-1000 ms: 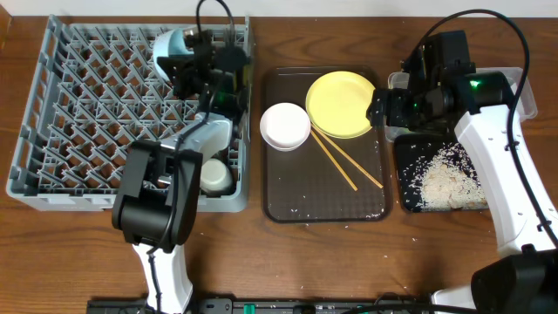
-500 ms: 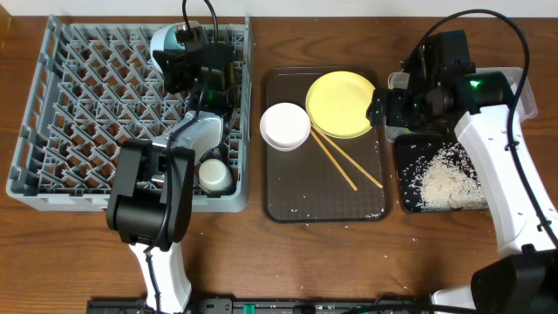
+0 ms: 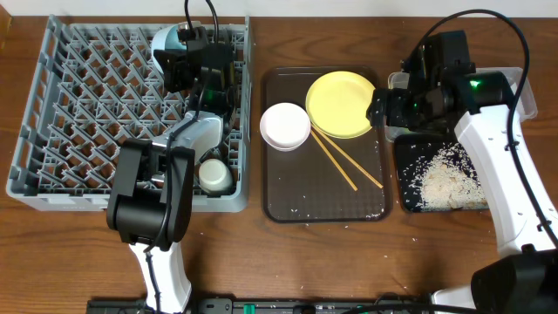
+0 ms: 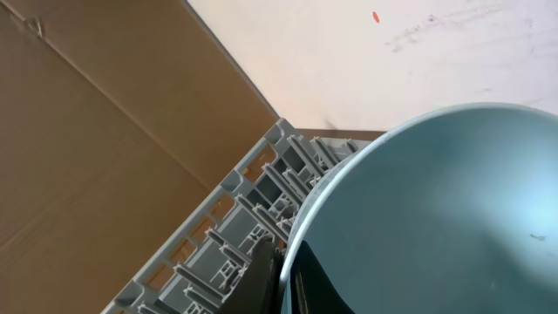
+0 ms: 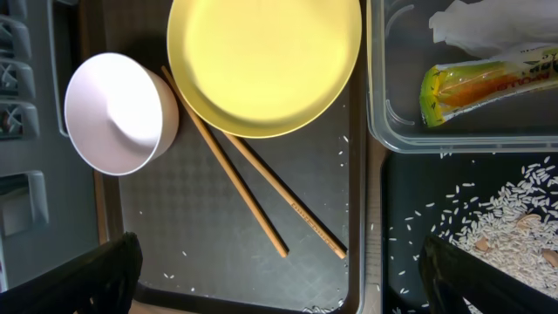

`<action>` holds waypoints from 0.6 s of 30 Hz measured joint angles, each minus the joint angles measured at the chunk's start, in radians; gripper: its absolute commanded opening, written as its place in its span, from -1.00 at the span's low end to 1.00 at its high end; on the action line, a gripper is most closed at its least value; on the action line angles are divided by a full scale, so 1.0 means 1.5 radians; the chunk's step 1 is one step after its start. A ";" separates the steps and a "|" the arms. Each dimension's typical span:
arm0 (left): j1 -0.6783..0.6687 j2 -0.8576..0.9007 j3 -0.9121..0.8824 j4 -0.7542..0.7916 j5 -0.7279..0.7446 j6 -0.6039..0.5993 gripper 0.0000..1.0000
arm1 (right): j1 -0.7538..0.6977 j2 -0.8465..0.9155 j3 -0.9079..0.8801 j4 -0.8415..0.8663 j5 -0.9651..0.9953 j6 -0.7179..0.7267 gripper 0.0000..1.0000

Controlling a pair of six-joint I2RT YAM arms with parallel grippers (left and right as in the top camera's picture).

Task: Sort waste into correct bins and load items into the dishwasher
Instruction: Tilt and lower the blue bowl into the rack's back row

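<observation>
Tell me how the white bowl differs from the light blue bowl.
The white bowl sits on the dark brown tray; the light blue bowl is at the dish rack's far edge. The white bowl is free; the light blue bowl is gripped at its rim by the left pincer. Both are round, plain bowls.

On my feed the dish rack [image 3: 78, 105] reads as matt grey moulded plastic, and the light blue bowl [image 4: 436, 209] is smooth with a soft sheen. The yellow plate [image 5: 261, 61] looks smooth and satin, the white bowl [image 5: 118, 113] glossy. The chopsticks [image 5: 222, 161] are pale bare wood. The serving tray [image 5: 174, 218] is dark and finely textured. The tub [image 5: 403, 61] is clear plastic, the wrapper [image 5: 488, 83] shiny film, the napkin [image 5: 493, 26] crumpled paper. The table [image 3: 288, 262] shows wood grain.
</observation>
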 measured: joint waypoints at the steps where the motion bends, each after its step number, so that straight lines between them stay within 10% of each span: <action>1: 0.000 0.001 0.000 0.000 0.000 0.000 -0.85 | 0.000 0.000 0.000 0.000 0.000 0.000 0.99; 18: -0.001 0.016 0.000 0.033 -0.019 0.020 -0.85 | 0.000 0.000 0.000 0.000 0.000 0.000 0.99</action>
